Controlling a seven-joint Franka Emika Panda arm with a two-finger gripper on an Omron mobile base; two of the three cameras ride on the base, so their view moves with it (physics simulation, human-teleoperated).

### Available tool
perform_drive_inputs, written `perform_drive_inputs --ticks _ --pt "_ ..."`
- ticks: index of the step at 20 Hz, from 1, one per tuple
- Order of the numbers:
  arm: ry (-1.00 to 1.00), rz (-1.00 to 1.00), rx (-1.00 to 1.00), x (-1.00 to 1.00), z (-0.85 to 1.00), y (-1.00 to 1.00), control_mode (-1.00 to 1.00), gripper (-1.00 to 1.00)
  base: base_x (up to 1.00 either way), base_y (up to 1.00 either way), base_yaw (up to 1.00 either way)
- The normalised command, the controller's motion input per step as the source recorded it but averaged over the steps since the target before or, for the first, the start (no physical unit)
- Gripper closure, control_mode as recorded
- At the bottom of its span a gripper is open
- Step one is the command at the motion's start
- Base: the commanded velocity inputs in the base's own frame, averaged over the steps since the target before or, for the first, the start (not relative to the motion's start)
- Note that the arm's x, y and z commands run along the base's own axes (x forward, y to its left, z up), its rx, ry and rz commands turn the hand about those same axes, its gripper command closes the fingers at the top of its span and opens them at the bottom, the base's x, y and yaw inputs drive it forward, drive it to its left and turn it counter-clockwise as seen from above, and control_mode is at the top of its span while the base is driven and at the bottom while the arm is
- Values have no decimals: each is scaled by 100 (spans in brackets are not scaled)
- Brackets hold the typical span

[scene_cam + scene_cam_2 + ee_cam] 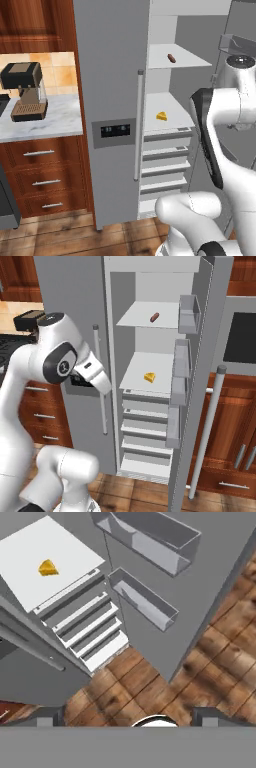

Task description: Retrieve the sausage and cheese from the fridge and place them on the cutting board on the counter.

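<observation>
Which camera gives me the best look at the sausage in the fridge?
The right base view: the sausage lies unobstructed on the upper shelf of the open fridge. The left base view also shows it, smaller and near the shelf's edge. The hand view looks at the lower shelf with the cheese.

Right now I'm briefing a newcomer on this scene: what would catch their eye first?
The fridge stands with its right door swung wide, white shelves bare but for two small items. A yellow cheese wedge sits on the middle shelf, and a reddish-brown sausage lies on the shelf above. The white arm stands folded in front of the closed left door.
</observation>
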Motion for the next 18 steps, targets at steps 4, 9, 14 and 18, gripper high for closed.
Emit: perform_drive_inputs --ticks 4,9,14,18 --pt "2 70 24 0 0 51 -100 -100 0 0 0" --pt "-15 68 6 -4 -4 74 -100 -100 0 0 0" --pt "-16 11 -9 -49 0 58 -100 -100 0 0 0" --pt "-16 0 -10 -42 0 37 -100 -100 0 0 0"
